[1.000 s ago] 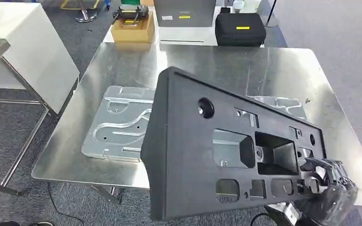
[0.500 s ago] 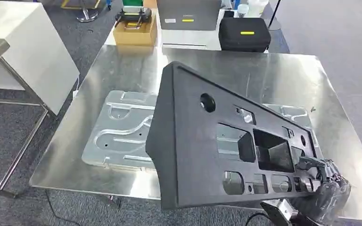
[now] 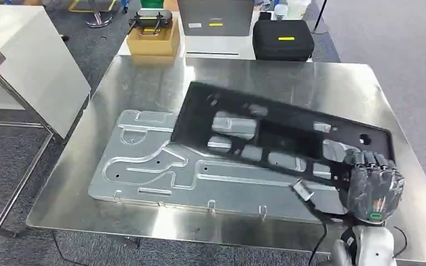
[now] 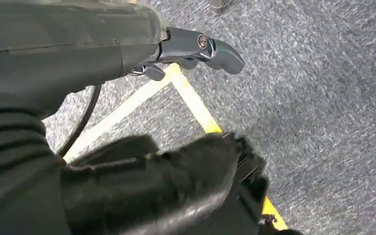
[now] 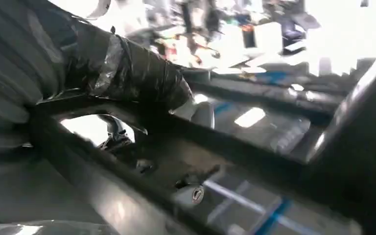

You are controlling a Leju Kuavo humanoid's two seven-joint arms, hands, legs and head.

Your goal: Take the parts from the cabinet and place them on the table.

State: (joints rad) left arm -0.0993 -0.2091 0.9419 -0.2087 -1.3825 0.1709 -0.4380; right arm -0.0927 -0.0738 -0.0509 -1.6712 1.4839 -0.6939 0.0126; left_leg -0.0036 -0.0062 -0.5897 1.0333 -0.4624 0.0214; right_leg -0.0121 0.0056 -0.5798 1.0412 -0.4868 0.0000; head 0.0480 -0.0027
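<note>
Right hand (image 3: pixel 373 185): fingers clamped on the black panel's near end.
Panel (image 3: pixel 266 133): in the air above the metal plate (image 3: pixel 144 166) on the counter (image 3: pixel 333 83), held for set-down.
Left hand (image 4: pixel 166 191): hangs over floor; fingers' state unclear.

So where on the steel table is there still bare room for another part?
Bare steel table runs along the far edge, between the black panel and the cardboard box and black case, plus a strip left of the metal plate. The middle is crowded; the right hand grips the panel at its right end.
</note>
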